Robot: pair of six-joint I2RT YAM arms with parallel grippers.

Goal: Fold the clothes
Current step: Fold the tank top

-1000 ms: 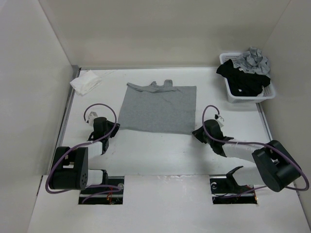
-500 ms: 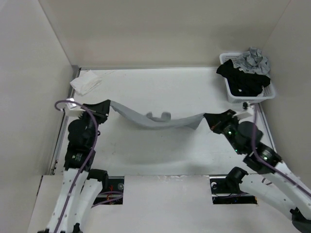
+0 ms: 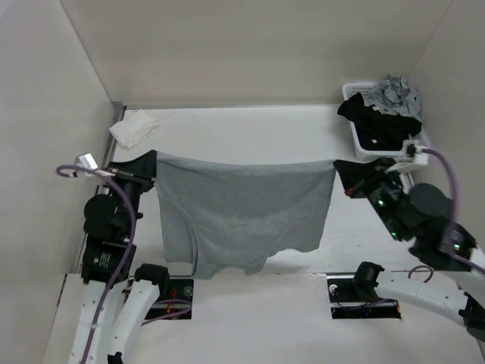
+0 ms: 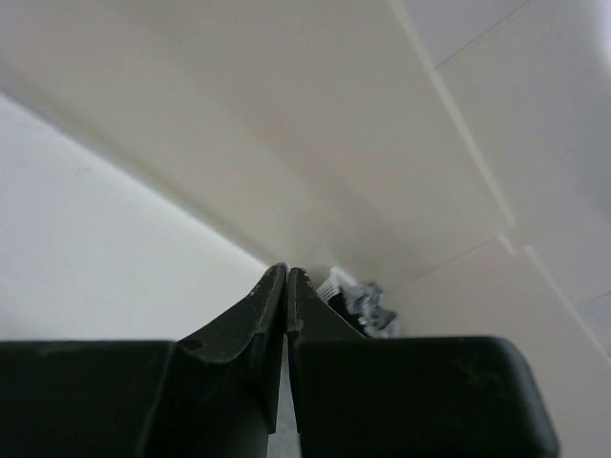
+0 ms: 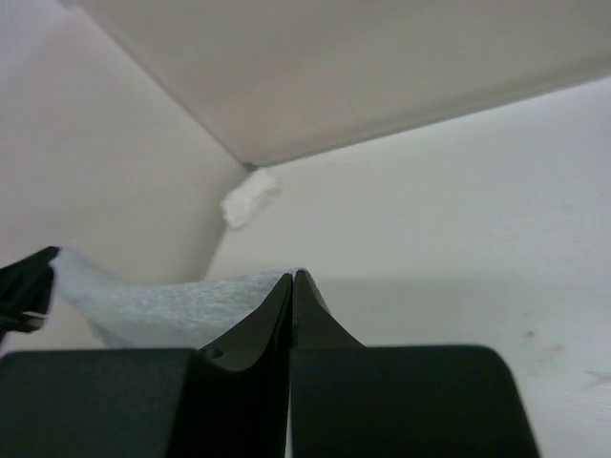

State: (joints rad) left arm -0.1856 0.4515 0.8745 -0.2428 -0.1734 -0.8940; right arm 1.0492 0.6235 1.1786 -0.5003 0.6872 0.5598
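Left tool (image 3: 151,162) and right tool (image 3: 340,171) each pinch a hem corner of the grey tank top (image 3: 242,208), which hangs spread between them, above the counter (image 3: 250,125). Soft, light jersey: likely to sag and swing, so corner holds suit it.

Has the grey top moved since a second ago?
Yes. The top lay flat on the table; now it hangs raised between the left gripper and right gripper, neck end toward the near edge.

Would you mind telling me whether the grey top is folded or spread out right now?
Spread out, not folded: the grey top hangs stretched between the left gripper and right gripper.
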